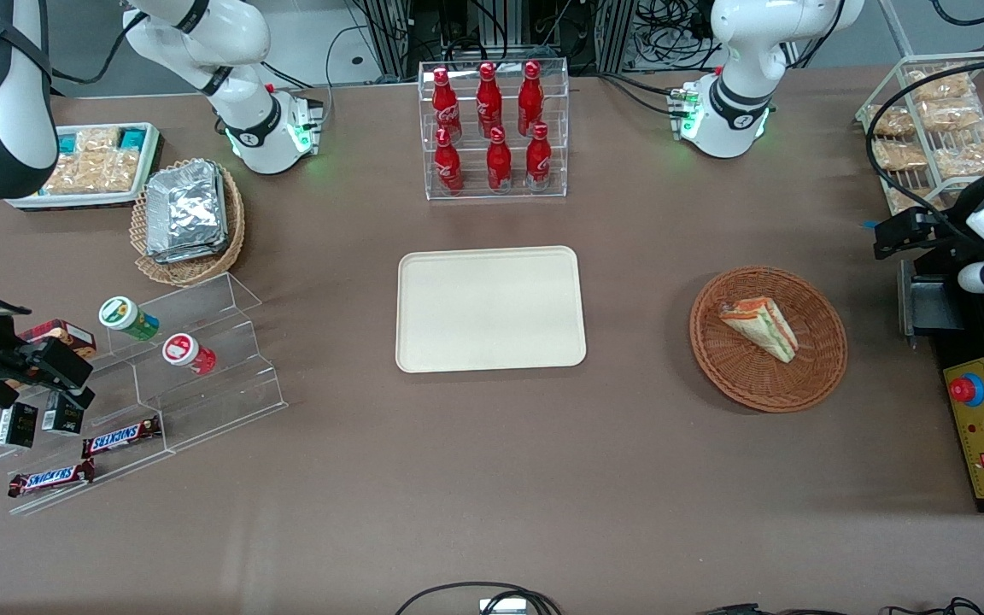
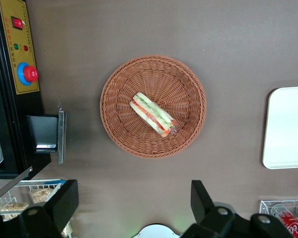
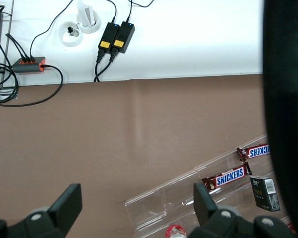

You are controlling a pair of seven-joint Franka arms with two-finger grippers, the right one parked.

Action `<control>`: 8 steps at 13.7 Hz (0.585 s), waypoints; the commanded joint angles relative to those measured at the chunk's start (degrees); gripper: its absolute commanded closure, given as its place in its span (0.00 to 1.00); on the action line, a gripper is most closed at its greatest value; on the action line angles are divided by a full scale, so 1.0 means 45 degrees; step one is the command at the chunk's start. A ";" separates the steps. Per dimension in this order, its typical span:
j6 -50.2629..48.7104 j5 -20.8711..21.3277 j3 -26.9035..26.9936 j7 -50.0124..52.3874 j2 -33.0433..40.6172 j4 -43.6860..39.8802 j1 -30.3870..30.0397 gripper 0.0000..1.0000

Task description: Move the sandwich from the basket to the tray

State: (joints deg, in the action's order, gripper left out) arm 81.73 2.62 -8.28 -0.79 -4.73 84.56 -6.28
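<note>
The sandwich, a clear-wrapped bread wedge with green, orange and red layers, lies in the round reddish-brown basket. The cream tray sits bare at the table's middle, beside the basket. My gripper hangs high above the table at the working arm's end, off to the side of the basket and touching nothing. Its two black fingers stand wide apart, with only table surface between them.
A black control box with a red button lies at the table edge near the basket. A wire rack of snack packs stands farther back. A clear rack of red bottles stands farther from the camera than the tray. A tan basket of foil packs and an acrylic stand lie toward the parked arm's end.
</note>
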 commanded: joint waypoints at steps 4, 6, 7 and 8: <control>0.0178 0.0179 0.0005 0.0076 -0.0313 -0.0021 0.0106 0.00; 0.0662 0.0760 -0.0053 0.0213 -0.0336 0.0833 0.0146 0.00; 0.1401 0.0862 -0.0053 0.0252 -0.0122 0.1805 0.0146 0.00; 0.2202 0.0882 -0.0053 0.0601 0.0073 0.2685 0.0165 0.00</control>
State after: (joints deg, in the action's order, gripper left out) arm 86.36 5.32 -8.54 -0.23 -6.45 89.52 -6.10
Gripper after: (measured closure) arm 0.000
